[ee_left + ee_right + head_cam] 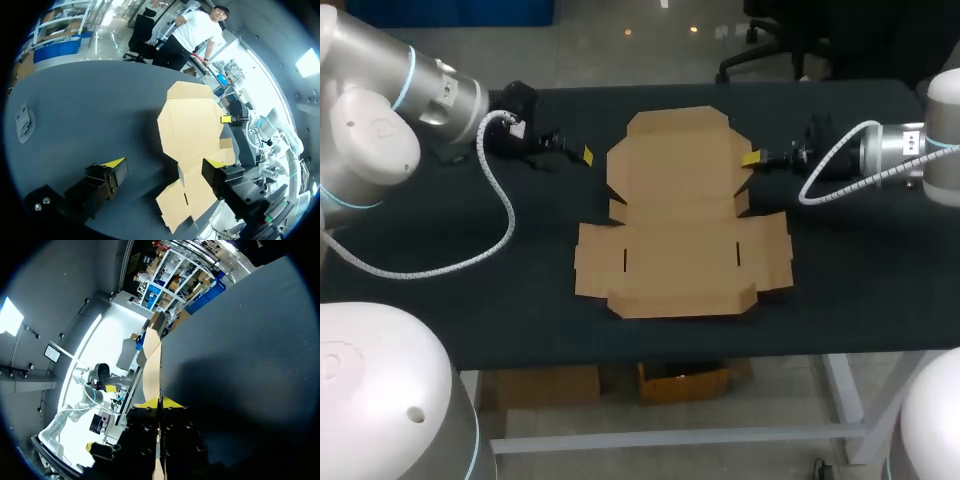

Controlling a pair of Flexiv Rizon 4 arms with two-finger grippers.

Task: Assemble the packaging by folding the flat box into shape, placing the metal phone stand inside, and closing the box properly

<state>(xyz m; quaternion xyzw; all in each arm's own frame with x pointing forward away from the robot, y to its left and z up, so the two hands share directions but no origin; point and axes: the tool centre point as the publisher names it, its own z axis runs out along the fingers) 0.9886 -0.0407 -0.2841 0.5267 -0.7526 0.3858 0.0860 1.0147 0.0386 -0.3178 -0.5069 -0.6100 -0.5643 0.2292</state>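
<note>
A flat brown cardboard box (680, 215) lies unfolded in the middle of the black table (470, 290). My right gripper (752, 158) is at the box's right edge, shut on the thin edge of a side flap. In the right wrist view the cardboard (152, 360) runs edge-on between the closed yellow tips of that gripper (160, 402). My left gripper (582, 154) stands open just left of the box, apart from it. In the left wrist view the left gripper (165, 163) has its fingers wide apart, with the box (192, 125) ahead of it. The phone stand shows in the left wrist view.
The small pale flat phone stand lies on the table far off to the side of my left gripper. The left arm's white cable (500, 200) loops over the table's left part. Bare tabletop surrounds the box, and the front edge (650, 355) is close to it.
</note>
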